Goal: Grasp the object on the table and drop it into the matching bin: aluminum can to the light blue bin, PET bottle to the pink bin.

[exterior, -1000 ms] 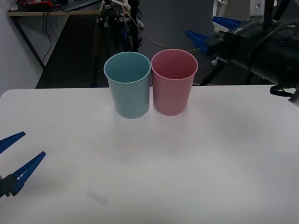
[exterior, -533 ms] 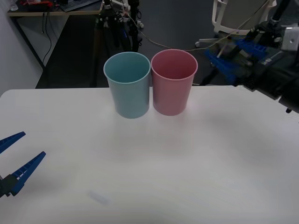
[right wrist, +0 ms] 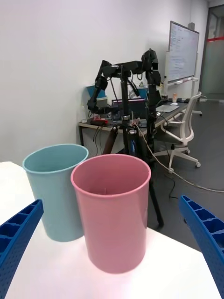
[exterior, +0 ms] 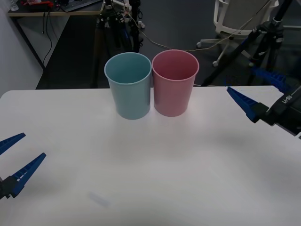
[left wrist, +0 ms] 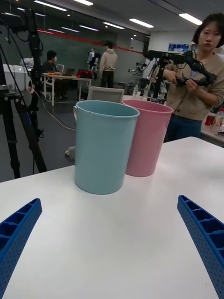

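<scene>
On the table (exterior: pixel 155 165), unlabelled pink bin (exterior: pixel 175 82) touches light blue bin (exterior: pixel 129 84); both grippers' fingers spread.

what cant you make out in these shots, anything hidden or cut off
- Bottle: whether it lies inside a bin cannot be told. In the front view the rims hide the bottoms of the pink bin and blue bin; both wrist views look at the walls from the side.
- Left claw: open; its body is cut off by the front view's left edge.
- Right claw: open over the table; its arm is cut off by the right edge.
</scene>
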Available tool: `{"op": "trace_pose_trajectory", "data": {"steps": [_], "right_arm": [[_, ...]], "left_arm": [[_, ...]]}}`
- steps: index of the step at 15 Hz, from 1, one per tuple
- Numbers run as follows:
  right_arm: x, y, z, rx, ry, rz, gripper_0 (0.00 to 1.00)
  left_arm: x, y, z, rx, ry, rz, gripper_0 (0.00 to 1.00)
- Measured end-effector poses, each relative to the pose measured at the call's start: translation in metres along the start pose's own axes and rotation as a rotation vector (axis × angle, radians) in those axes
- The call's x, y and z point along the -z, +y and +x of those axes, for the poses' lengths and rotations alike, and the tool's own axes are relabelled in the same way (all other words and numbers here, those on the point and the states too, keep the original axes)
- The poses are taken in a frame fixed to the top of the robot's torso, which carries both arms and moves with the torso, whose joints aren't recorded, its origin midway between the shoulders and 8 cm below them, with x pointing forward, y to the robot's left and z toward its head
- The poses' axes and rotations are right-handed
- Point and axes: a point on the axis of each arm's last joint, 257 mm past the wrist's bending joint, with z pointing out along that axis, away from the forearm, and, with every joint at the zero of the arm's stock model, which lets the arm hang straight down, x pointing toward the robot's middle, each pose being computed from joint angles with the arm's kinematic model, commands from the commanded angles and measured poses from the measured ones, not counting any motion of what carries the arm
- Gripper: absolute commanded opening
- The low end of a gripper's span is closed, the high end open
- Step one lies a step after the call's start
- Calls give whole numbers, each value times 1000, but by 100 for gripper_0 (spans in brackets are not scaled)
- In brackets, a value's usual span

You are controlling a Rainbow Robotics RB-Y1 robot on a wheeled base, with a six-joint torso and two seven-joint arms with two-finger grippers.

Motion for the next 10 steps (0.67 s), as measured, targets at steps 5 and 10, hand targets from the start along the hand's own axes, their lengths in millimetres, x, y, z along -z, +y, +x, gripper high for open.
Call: {"op": "trace_pose_trajectory", "data": {"steps": [5,10], "right_arm": [[41,7,38,-34,26,-9,100],[64,14,78,-14,49,-39,100]], "left_arm": [[0,0,0,0,0,0,100],[0,0,0,0,0,0,100]]}}
